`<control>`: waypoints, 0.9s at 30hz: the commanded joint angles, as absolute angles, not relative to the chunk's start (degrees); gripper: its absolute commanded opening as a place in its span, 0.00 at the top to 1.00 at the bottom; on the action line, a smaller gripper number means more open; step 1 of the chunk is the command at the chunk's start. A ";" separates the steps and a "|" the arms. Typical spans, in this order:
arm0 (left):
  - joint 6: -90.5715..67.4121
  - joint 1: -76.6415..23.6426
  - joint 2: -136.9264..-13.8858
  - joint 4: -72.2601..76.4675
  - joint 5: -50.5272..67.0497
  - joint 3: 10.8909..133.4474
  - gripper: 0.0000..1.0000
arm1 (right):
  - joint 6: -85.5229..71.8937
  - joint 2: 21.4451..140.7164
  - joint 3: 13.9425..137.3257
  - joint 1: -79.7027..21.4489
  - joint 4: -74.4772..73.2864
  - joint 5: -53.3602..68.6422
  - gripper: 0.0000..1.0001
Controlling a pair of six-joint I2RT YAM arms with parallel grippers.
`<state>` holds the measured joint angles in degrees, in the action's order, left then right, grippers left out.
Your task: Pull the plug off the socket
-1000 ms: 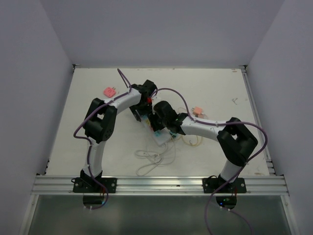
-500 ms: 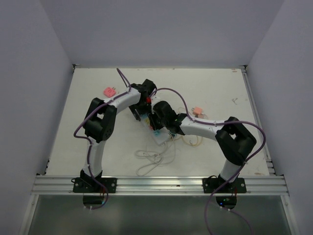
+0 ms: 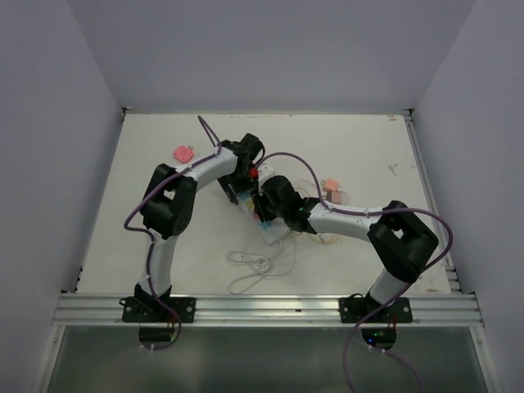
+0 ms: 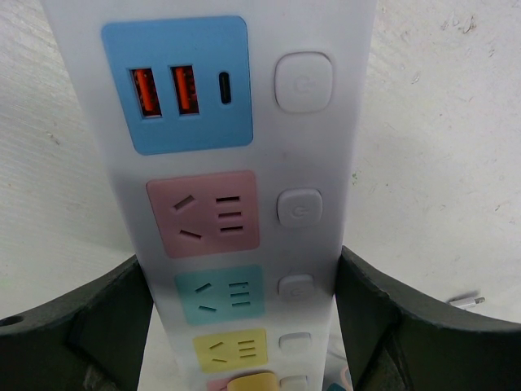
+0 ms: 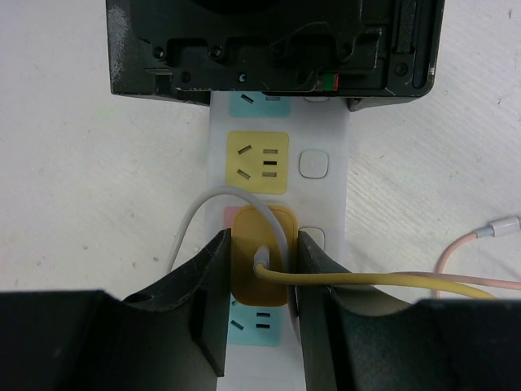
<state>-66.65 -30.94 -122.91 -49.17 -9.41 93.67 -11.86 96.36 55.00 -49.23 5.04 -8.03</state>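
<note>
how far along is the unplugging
Done: the left tool clamps the socket by its sides, and the right tool is shut on the yellow plug. In hand: that grip, with the plug seated in its outlet. Left: pulling it out.

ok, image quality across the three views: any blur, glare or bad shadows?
Top external: even soft light, no glare; the arms hide most of the socket. Left wrist: the white socket body looks washed out, and its near end and the left gripper fingers are reasonably sharp. Right wrist: yellow plug sharp, right gripper fingers dark but readable, shadows faint.
</note>
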 commanded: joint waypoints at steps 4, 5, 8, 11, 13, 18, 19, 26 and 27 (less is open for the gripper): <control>-66.27 -30.50 -131.40 -52.91 -15.12 88.51 1.00 | -10.11 90.35 58.62 -49.66 10.37 -10.46 1.00; -66.27 -30.50 -131.48 -52.82 -15.12 88.33 1.00 | -10.19 90.44 59.15 -49.57 10.37 -10.37 1.00; -66.36 -30.67 -131.75 -52.82 -15.21 88.07 1.00 | -10.11 90.62 60.11 -49.57 10.37 -10.63 1.00; -66.36 -30.85 -132.01 -52.82 -15.29 88.07 1.00 | -10.02 90.53 61.43 -49.66 9.58 -10.72 1.00; -66.36 -30.94 -132.10 -52.74 -15.38 88.07 1.00 | -10.37 90.70 62.13 -49.66 8.62 -10.81 1.00; -66.53 -31.29 -132.45 -53.17 -15.82 88.07 1.00 | -10.20 90.53 64.51 -49.57 6.94 -11.07 1.00; -66.53 -31.29 -132.45 -53.26 -15.82 88.07 1.00 | -10.11 90.53 64.42 -49.66 6.86 -11.16 1.00; -66.62 -31.20 -131.92 -53.35 -15.73 89.29 1.00 | -10.81 85.26 58.20 -49.48 6.77 -12.65 1.00; -66.53 -31.20 -131.84 -53.35 -15.73 89.73 1.00 | -10.90 83.60 57.49 -49.57 6.42 -13.18 1.00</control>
<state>-67.00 -31.57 -123.42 -49.43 -10.72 93.71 -11.03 88.47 59.55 -49.50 3.84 -9.98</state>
